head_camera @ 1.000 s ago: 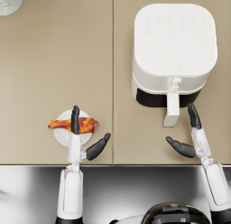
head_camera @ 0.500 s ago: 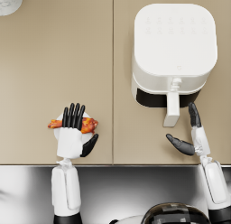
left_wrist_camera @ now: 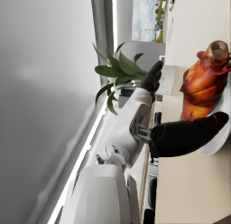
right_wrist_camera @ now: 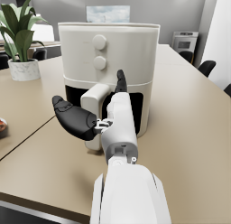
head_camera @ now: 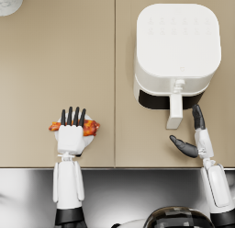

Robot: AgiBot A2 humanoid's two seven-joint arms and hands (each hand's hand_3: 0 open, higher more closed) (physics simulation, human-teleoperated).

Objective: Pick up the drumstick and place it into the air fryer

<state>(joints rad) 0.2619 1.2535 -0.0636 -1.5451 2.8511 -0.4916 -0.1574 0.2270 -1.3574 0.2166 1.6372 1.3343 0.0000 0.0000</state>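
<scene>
The drumstick [head_camera: 92,128], glazed red-brown, lies across a small white plate [head_camera: 88,140] near the table's front edge. My left hand [head_camera: 71,133] lies flat over its middle, back up and fingers straight, so only the two ends show. In the left wrist view the drumstick [left_wrist_camera: 202,85] lies just past the thumb [left_wrist_camera: 189,136], which reaches onto the plate [left_wrist_camera: 220,128]; the hand holds nothing. The white air fryer [head_camera: 177,51] stands at the right, its drawer handle [head_camera: 175,111] facing me. Just right of the handle my right hand [head_camera: 196,139] stays open, with its thumb spread toward the handle.
A potted plant in a white pot [head_camera: 9,1] stands at the far left corner, also in the right wrist view as the plant [right_wrist_camera: 22,47]. The beige table [head_camera: 55,61] ends at a front edge just behind both wrists, with a grey metal strip [head_camera: 137,190] below.
My left hand has turned from edge-on with thumb out to flat, back up, over the drumstick. The right hand has barely shifted beside the fryer handle.
</scene>
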